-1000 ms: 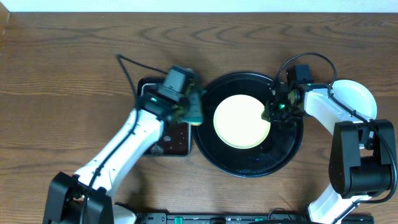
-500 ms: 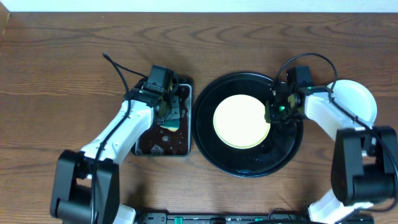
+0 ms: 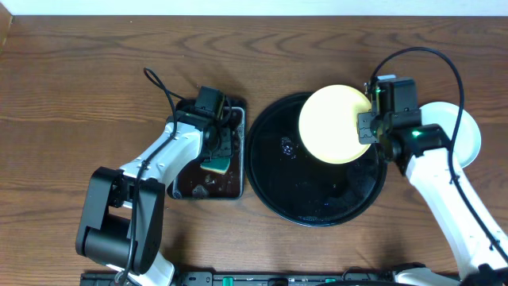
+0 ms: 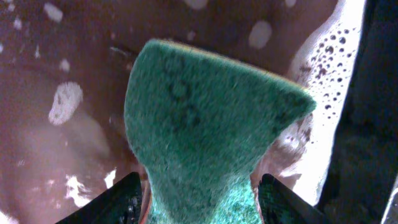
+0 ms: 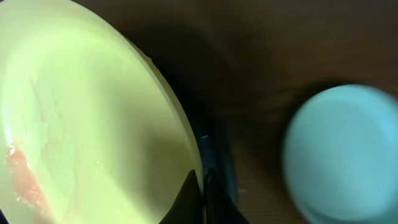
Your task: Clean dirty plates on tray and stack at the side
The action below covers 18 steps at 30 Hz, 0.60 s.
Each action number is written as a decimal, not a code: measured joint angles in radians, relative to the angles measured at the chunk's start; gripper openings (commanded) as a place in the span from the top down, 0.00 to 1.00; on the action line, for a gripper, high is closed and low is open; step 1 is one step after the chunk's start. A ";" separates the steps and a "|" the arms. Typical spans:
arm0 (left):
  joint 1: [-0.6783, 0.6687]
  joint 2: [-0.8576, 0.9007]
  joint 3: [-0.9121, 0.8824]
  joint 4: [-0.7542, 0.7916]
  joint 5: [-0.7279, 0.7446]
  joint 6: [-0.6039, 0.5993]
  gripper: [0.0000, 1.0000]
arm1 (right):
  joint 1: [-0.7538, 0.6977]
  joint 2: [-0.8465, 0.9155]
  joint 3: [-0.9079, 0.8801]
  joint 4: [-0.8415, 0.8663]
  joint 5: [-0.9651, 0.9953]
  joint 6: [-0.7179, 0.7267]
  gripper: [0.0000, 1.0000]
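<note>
Yellow plate in the air: our right gripper is clamped on its right rim, holding it over the back right edge of the tray. We judge this to be the stacking step. Next we must swing it right and lower it level onto the pale plates beside the tray, though a faint red smear shows on it. Our left gripper straddles the sponge in the soapy tray, well apart from the plate; whether it grips, we cannot tell.

One yellow plate, maybe two pale plates
</note>
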 measured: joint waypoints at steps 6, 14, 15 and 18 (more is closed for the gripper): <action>0.000 0.000 0.000 -0.027 0.000 0.000 0.39 | 0.137 -0.072 0.000 0.010 0.277 -0.036 0.99; -0.001 0.000 0.000 -0.044 -0.004 0.006 0.92 | 0.278 -0.094 0.000 0.022 0.565 -0.085 0.99; -0.001 0.000 0.000 -0.044 -0.004 0.011 0.93 | 0.290 -0.094 0.000 0.024 0.582 -0.093 0.99; -0.001 0.000 0.000 -0.042 -0.004 0.020 0.93 | 0.306 -0.094 0.000 0.027 0.617 -0.106 0.99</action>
